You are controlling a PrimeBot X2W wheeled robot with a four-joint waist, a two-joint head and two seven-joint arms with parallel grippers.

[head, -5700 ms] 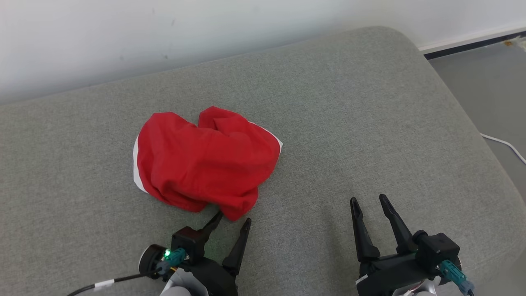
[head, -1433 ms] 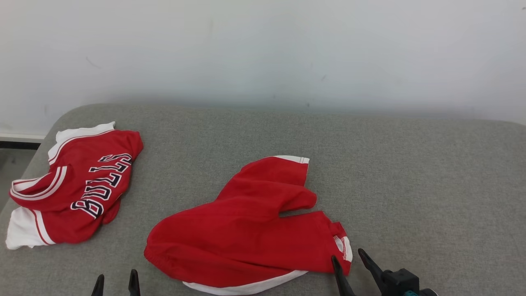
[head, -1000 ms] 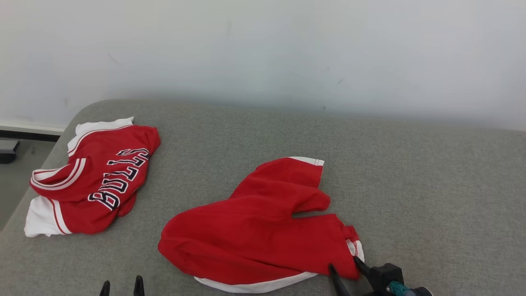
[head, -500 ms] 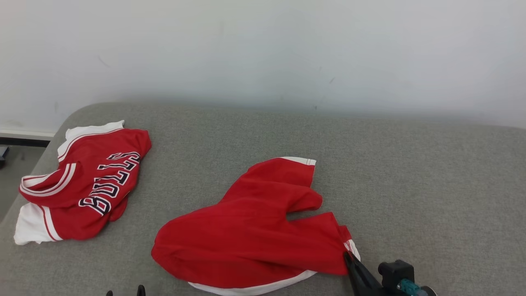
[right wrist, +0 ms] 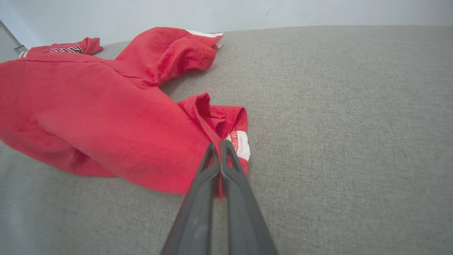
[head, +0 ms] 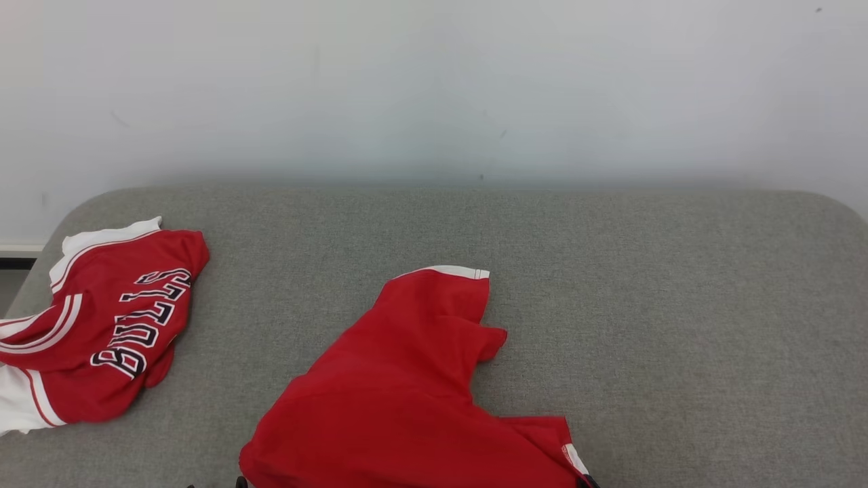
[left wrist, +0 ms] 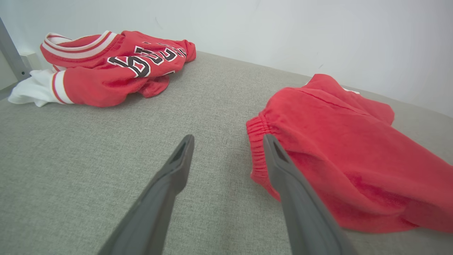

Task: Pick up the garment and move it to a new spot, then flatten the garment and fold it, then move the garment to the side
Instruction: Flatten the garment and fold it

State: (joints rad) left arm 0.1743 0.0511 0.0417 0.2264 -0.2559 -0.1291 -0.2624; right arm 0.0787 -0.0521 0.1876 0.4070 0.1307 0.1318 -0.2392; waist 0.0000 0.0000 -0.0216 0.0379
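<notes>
Lying crumpled at the near middle of grey cushion [head: 644,305]: red garment [head: 407,393], elastic waistband toward left gripper [left wrist: 228,138]. Left fingers spread apart over bare cushion, just beside waistband; contact unclear. Right gripper [right wrist: 220,143] clamped together on white-trimmed leg corner. Lettered red jersey [head: 102,325] heaped at cushion's left end, well apart. Pale wall [head: 434,81] behind.

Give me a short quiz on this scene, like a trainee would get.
1. True or false: the right gripper has its jaws shut on an edge of the red shorts.
2. Which word is on the jersey lying at the left of the grey cushion? A Bulls, B Lakers, C Heat.
3. Fill in: the left gripper has its jaws ____, holding nothing.
Key: 1 true; 2 A; 3 open.
</notes>
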